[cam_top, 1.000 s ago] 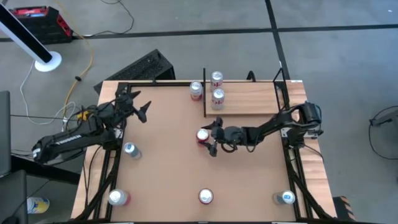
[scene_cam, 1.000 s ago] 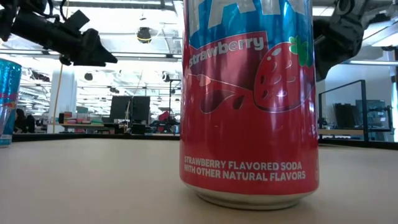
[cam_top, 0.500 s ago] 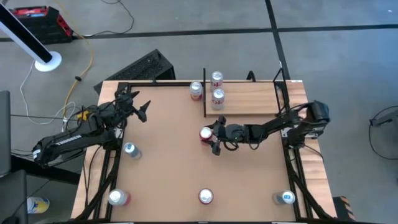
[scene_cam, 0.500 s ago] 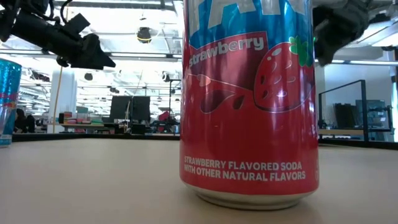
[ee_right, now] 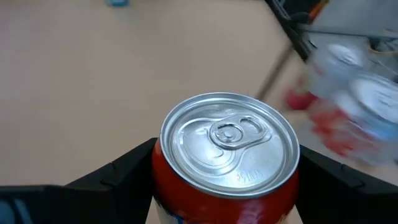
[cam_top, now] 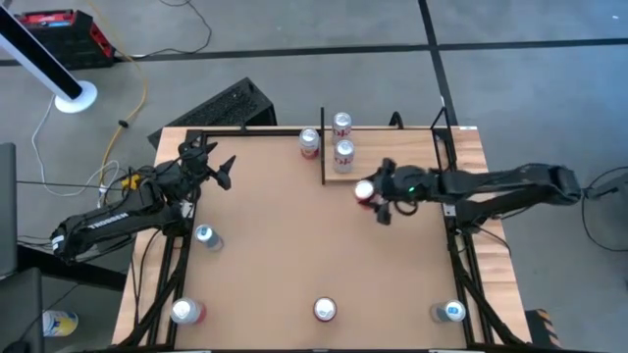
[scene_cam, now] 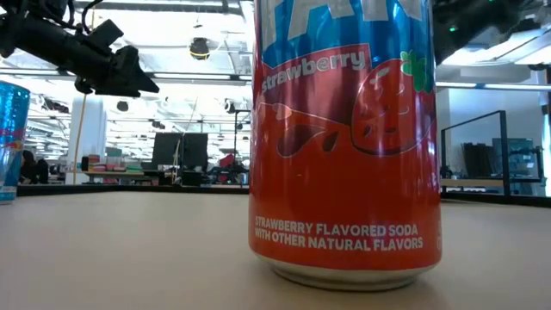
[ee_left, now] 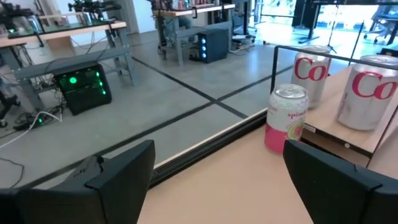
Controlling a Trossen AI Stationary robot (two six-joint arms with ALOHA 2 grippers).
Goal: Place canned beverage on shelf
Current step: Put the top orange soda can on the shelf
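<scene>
The can in the right gripper is red, with a silver top and a pull tab; the right wrist view shows it sitting between the two dark fingers, which press against its sides and hold it. In the high view this can is at the front edge of the shelf, the pale wood board with thin black posts at its ends, and close to the board's left post. It is lifted clear of the surface.

A second ago the same can stood lower down the surface, well in front of the shelf, with the right gripper reaching it from the side and the arm bent. Now the arm stretches out long and the can has been carried up to the shelf edge.

Two silver and red cans stand on the shelf's left end, and a pink can stands on the surface just left of the shelf. The left gripper hangs well to the left of the shelf, fingers spread wide with nothing between them, just as before. A strawberry soda can stands close to the low camera.
</scene>
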